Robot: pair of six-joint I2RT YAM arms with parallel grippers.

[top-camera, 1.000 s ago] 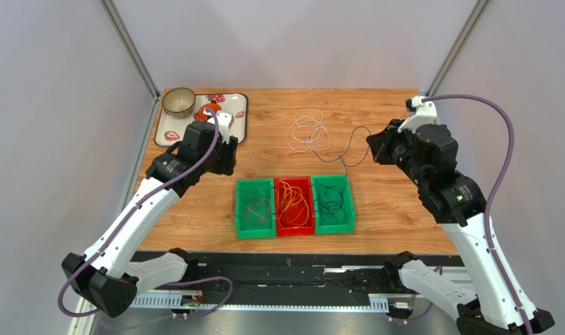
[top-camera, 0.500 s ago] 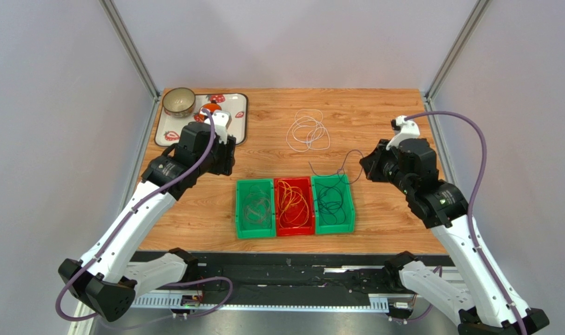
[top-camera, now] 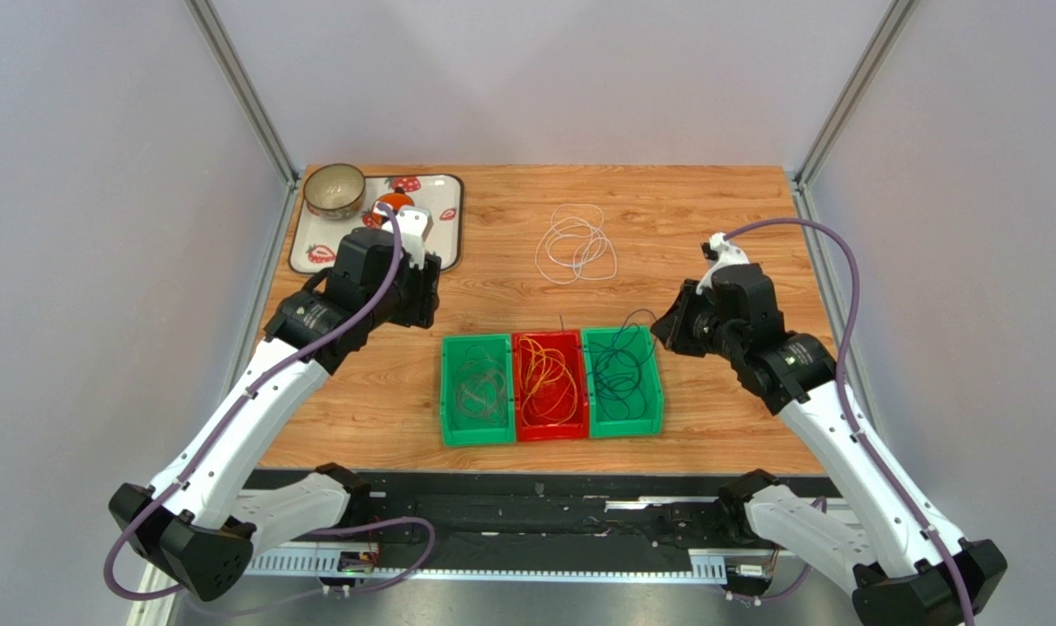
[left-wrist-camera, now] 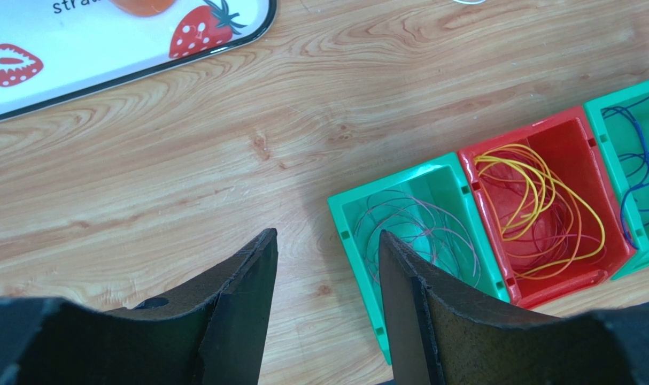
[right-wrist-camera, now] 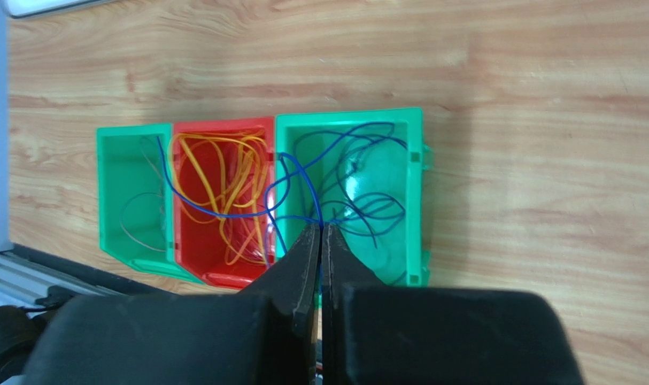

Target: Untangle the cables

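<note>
Our right jaws clench a dark blue cable (right-wrist-camera: 315, 210) above the right green bin (right-wrist-camera: 416, 200); our left jaws stand released over the desk (left-wrist-camera: 183, 160). White cable loops (top-camera: 575, 248) lie farther back.

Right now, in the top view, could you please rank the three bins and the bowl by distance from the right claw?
1. Right green bin, beside the right claw.
2. Red bin, mid-row.
3. Left green bin, row's far end.
4. Bowl, far-left corner.
</note>
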